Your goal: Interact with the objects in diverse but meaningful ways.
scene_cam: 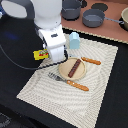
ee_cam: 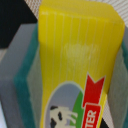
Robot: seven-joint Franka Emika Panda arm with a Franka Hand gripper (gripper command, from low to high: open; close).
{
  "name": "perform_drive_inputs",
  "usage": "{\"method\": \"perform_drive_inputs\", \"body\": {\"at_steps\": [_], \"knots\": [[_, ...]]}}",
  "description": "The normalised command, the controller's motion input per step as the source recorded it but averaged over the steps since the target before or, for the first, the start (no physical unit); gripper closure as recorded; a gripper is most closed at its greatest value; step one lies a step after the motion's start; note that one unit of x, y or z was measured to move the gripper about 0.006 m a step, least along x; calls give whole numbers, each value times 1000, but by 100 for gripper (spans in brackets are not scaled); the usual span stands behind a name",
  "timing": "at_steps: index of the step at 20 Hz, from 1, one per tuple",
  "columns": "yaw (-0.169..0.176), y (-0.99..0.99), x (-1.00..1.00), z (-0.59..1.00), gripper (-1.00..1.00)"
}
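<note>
Gripper (scene_cam: 44, 54): we found it clamped on the yellow packet (ee_cam: 75, 65) — green pads (ee_cam: 27, 75) pressing both faces.
Packet: between our fingers.
Risk: it could slip — smooth, thin wrapper.

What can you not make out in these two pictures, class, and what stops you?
- Hand: exterior view, arm housing hides the fingertips' grip.
- Yellow packet: wrist view, print cut off by the frame edge; exterior view, print too small to read.
- Brown stick on the plate: too blurred to identify.
</note>
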Motion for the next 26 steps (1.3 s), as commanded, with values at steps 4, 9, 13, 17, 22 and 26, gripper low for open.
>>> {"method": "perform_drive_inputs", "body": {"at_steps": [4, 9, 13, 17, 22, 26], "knots": [[-9, 1, -218, -72, -100], [4, 153, -104, 51, -100], [62, 381, -29, 508, -100], [79, 616, -79, 541, -100], [41, 800, -148, 306, -100], [1, 660, -341, -91, -100]]}}
